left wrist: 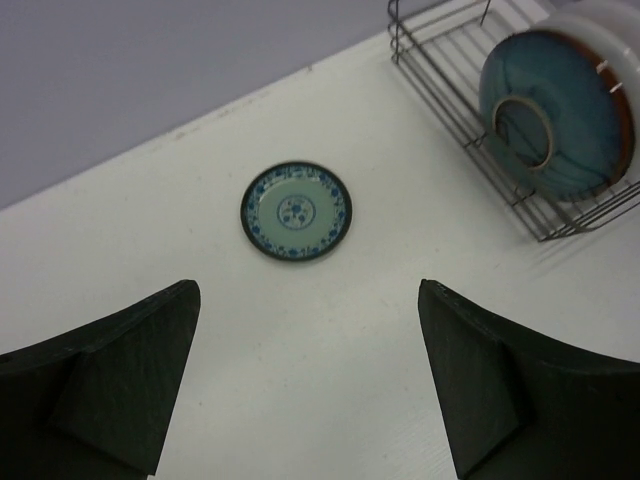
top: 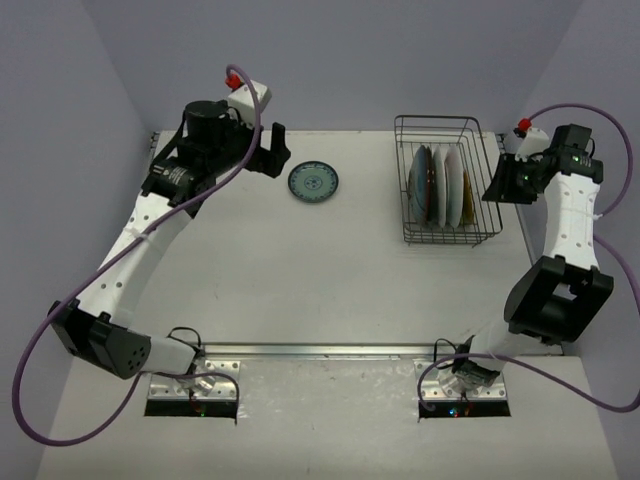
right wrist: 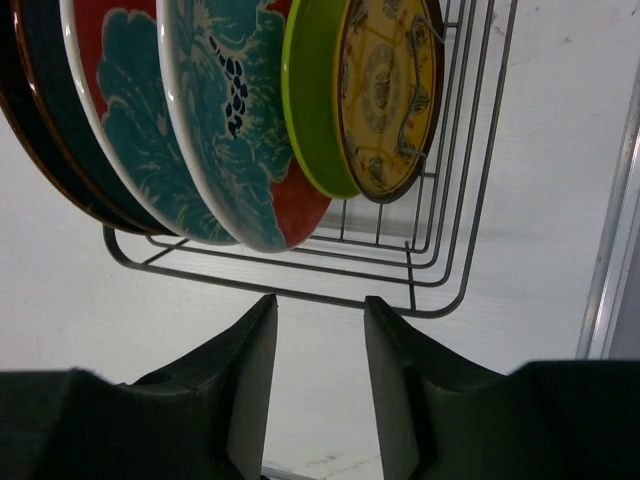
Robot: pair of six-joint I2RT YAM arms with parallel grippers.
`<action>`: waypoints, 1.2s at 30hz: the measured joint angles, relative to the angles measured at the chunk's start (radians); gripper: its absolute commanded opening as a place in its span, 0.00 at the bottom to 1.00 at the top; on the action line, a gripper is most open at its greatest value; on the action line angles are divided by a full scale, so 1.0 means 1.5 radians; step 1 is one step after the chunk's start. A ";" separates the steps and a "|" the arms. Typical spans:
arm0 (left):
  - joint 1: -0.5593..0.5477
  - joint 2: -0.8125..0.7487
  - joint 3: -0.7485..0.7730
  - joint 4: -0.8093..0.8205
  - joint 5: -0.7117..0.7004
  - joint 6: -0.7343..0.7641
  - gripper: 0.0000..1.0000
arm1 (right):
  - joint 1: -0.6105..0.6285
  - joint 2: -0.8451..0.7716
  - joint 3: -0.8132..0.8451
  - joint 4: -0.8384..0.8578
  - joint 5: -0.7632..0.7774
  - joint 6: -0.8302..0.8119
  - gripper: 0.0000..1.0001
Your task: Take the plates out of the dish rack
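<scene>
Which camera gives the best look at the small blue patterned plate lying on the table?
The left wrist view: the small patterned plate lies flat, whole and unobstructed, its blue floral pattern clear. The top external view shows it whole but smaller, left of the dish rack. The right wrist view does not show it.

Plates half seen, rack cropped

In the right wrist view the plates (right wrist: 230, 130) run off the top edge, the darkest off the left. In the left wrist view the dish rack (left wrist: 470, 146) is cropped at right; the blue plate (left wrist: 570, 110) mostly hides those behind
</scene>
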 measured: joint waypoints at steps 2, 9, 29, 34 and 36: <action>0.001 0.021 -0.035 -0.013 -0.006 0.000 0.88 | 0.000 0.028 0.030 0.000 0.002 -0.018 0.34; 0.001 0.043 -0.065 -0.040 -0.013 -0.003 0.88 | 0.000 0.121 0.106 0.003 0.007 -0.051 0.39; 0.001 0.043 -0.087 -0.019 -0.020 -0.006 0.89 | 0.092 0.231 0.139 0.048 0.111 -0.037 0.32; 0.001 0.043 -0.092 -0.019 -0.025 -0.005 0.89 | 0.094 0.266 0.137 0.068 0.138 -0.035 0.26; 0.001 0.043 -0.094 -0.017 -0.027 -0.005 0.89 | 0.096 0.278 0.135 0.074 0.142 -0.036 0.20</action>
